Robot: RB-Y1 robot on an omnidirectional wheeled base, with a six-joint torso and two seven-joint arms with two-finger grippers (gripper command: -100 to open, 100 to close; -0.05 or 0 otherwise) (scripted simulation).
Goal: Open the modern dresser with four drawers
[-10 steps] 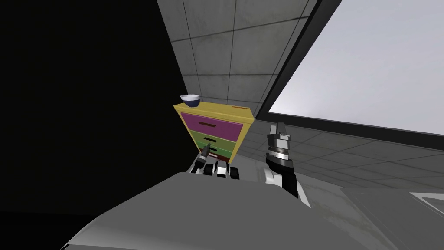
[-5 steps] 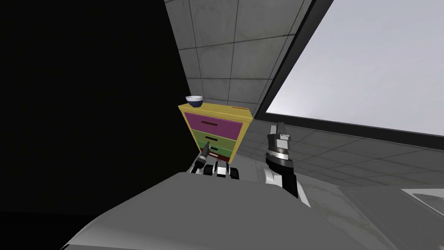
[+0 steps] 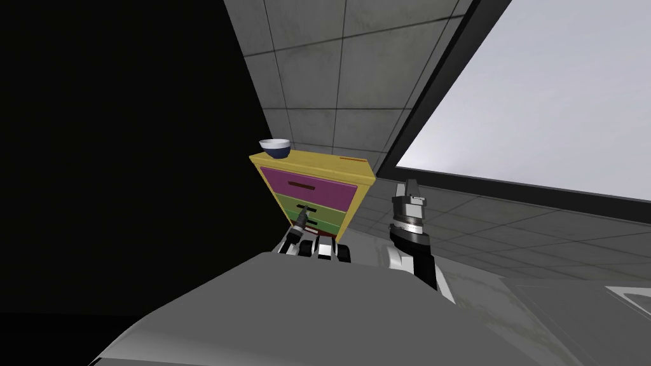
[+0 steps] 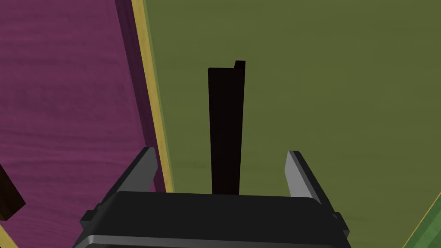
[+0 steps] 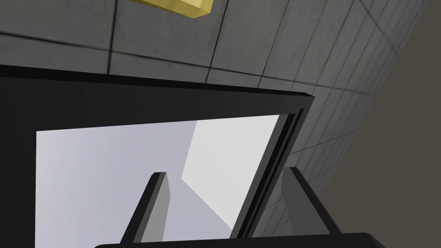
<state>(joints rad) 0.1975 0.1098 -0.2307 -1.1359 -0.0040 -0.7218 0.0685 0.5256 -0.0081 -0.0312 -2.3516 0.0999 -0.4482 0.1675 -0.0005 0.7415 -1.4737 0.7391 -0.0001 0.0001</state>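
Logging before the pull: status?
Left pincer open astride dark handle, olive drawer. Right pincer open, aside. Dresser all shut. Bowl on top, out of the way.

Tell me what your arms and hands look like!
The left gripper and right gripper each have two thin, light grey, blade-like fingers on a dark box. The right forearm is black and white with a grey wrist; the left forearm has black and white bands.
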